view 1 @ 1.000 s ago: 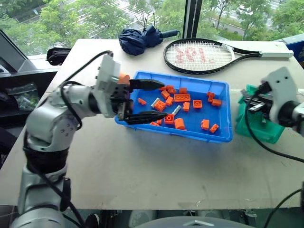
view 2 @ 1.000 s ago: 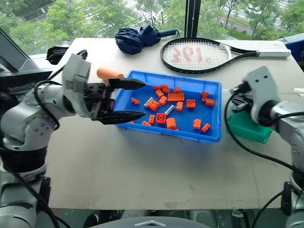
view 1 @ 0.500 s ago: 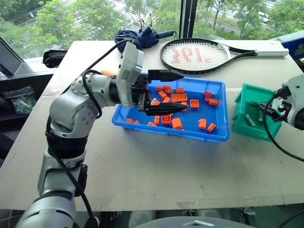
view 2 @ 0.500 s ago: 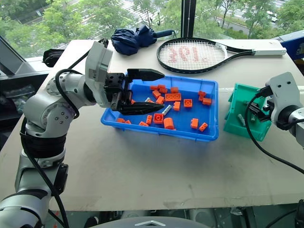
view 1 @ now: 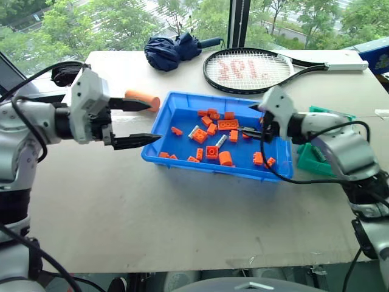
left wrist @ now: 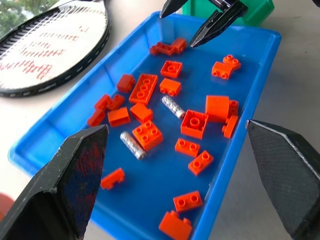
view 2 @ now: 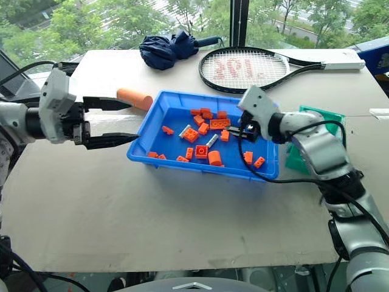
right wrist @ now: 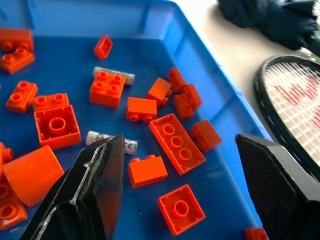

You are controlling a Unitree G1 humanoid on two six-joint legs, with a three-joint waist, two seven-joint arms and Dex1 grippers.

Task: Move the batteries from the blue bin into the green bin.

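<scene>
Now we saw the wide, shallow, bright-blue plastic bin (view 1: 182, 104) sitting near the middle of the pale worktop (view 1: 182, 207), with the small teal-green plastic bin (view 1: 311, 157) just beside its right end, partly hidden behind the right arm. Two slim silver-grey cylindrical batteries (left wrist: 132, 145) lay on the blue bin's floor among many scattered orange toy bricks (left wrist: 144, 88): one close to a small studded brick toward the bin's left half, the other (left wrist: 173, 106) near its middle beside a square brick. We could not tell what lay inside the green bin.

Our left tool (view 1: 143, 123) hung released, its two black fingers spread wide and empty, off the blue bin's left end and pointing toward it. Our right tool (view 2: 238, 129) reached in over the right half of the blue bin, its fingers parted and grasping nothing; in the right wrist view the middle battery (right wrist: 111, 140) lay just past one fingertip.

A stubby orange cylinder (view 1: 143, 98) lay on the worktop by the blue bin's far left corner. Along the worktop's far edge rested a folded dark-blue umbrella (view 1: 173, 48) and a black-framed tennis racket (view 1: 255, 70) with red marking on its strings.
</scene>
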